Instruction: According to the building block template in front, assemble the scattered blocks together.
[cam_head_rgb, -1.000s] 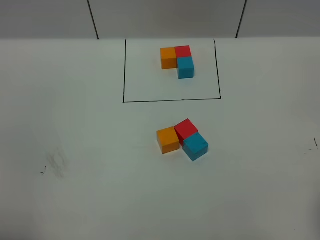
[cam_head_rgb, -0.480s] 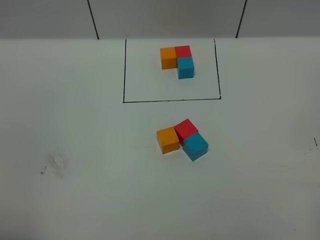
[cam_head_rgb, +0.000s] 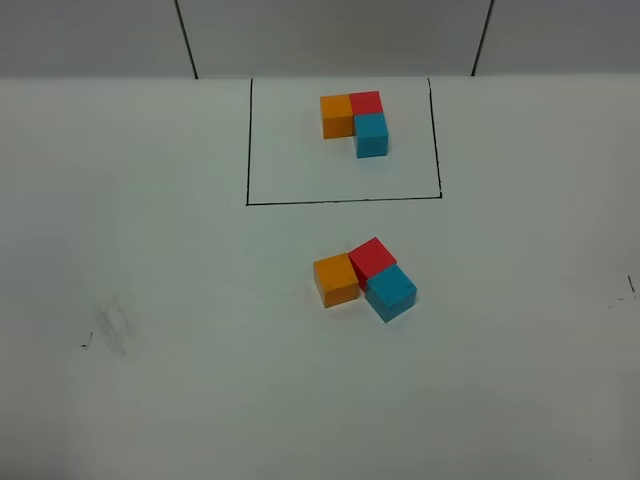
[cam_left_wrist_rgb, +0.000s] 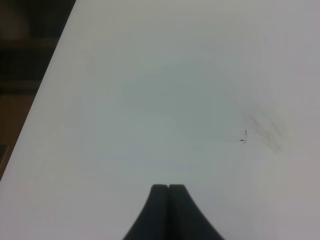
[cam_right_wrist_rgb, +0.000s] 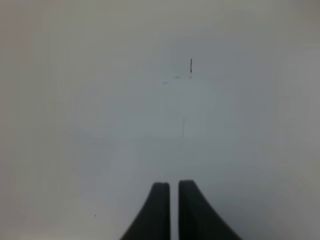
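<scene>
Three loose cubes near mid-tabletop (cam_head_rgb: 150, 200), just outside the drawn black rectangle (cam_head_rgb: 345, 200): orange cube (cam_head_rgb: 336, 280) beside red cube (cam_head_rgb: 372, 257), blue cube (cam_head_rgb: 391, 291) against the red one, all touching but red and blue skewed out of line. Template L (cam_head_rgb: 355, 122) inside the rectangle, flush and square. Likely light, rigid, matte enough not to slip; best taken across two opposite flat faces, or nudged square from the side. Left pincer (cam_left_wrist_rgb: 169, 186) with jaws pressed together, holding nothing. Right pincer (cam_right_wrist_rgb: 173, 184) nearly closed, a thin slit between jaws, also empty. Both over bare tabletop, apart from the cubes. Faint smudge (cam_head_rgb: 112, 328) and small pen marks only; nothing obstructing.
</scene>
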